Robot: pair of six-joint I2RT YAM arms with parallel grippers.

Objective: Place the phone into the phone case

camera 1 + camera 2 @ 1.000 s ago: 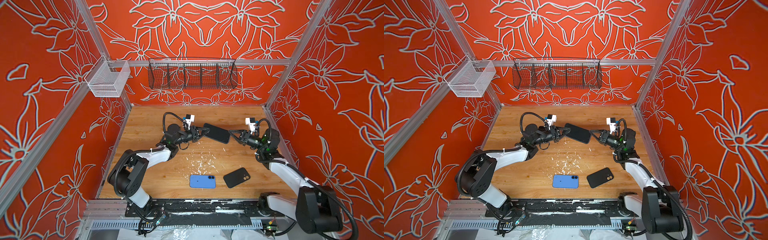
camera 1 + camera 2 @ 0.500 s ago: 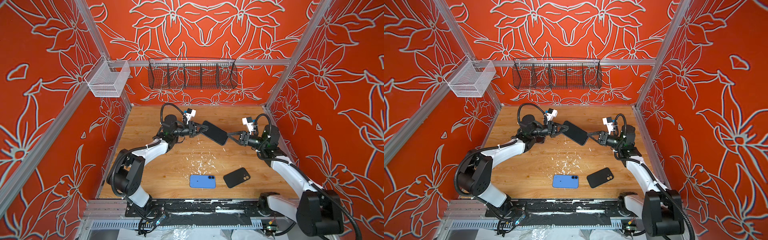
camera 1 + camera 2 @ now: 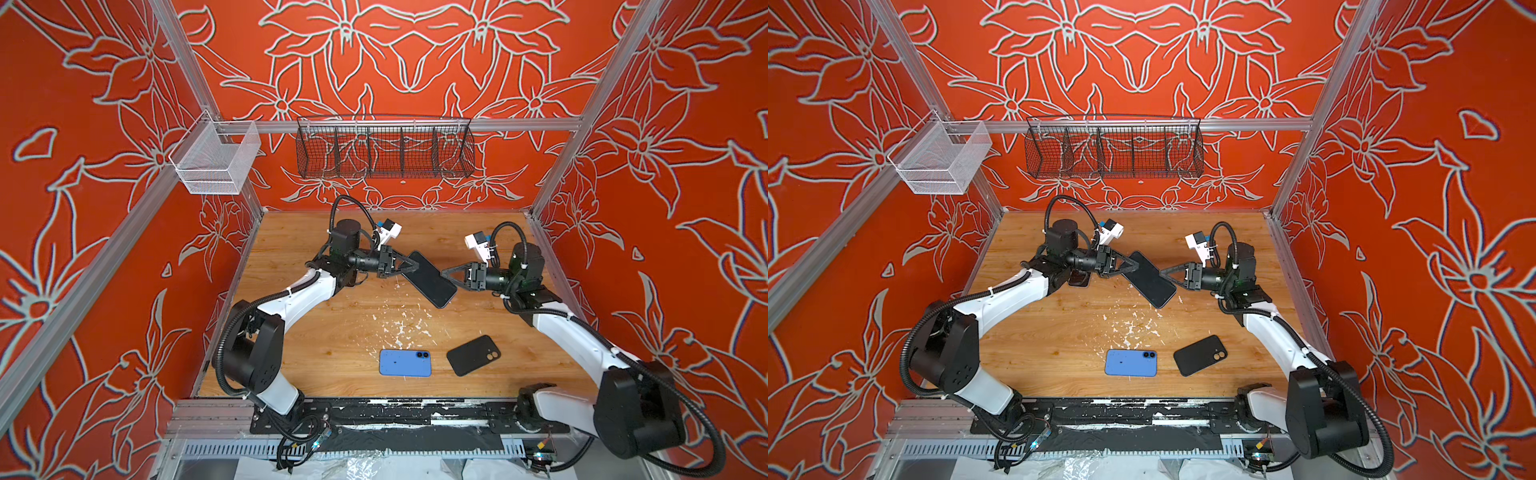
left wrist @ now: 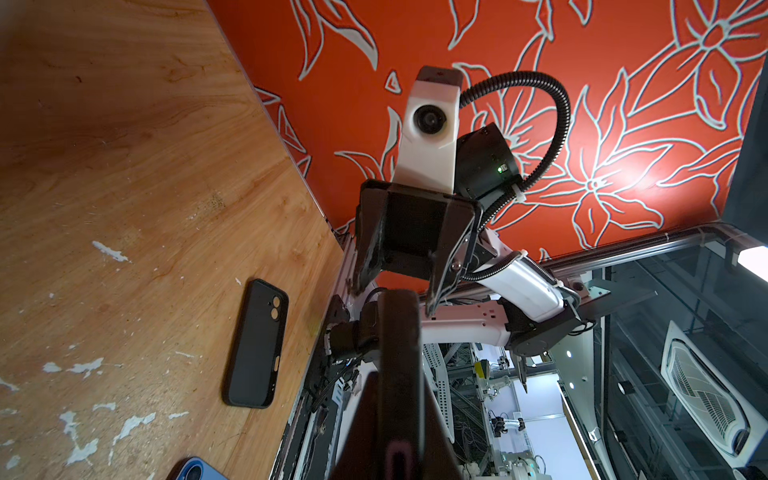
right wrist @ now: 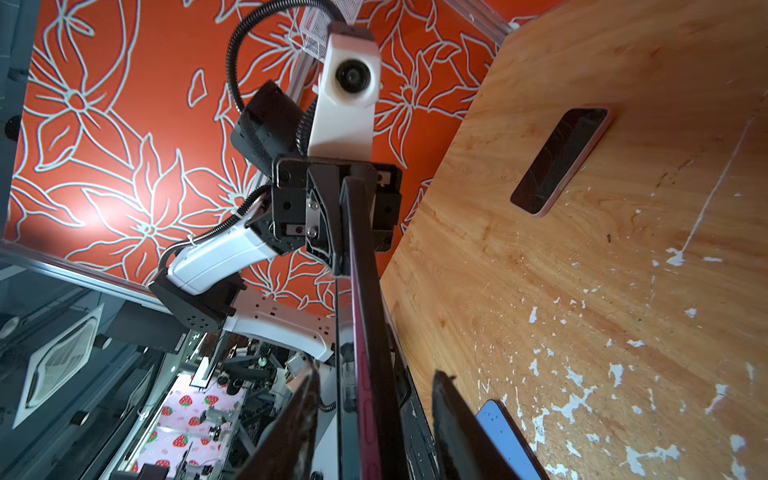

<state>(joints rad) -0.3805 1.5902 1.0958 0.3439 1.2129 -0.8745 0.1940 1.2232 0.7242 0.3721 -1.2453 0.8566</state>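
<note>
Mid-frame in both top views, your left claw (image 3: pixel 409 266) pinches the dark phone (image 3: pixel 432 280) aloft, the right claw (image 3: pixel 446 276) spread astride its other end: close squarely before carrying it to the black case (image 3: pixel 473 355), lower right.

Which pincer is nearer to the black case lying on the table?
Right. The right pincer, open around one end of the raised dark phone, hangs beyond the black case. The left pincer, shut on the other end, is farther back and further left.
</note>
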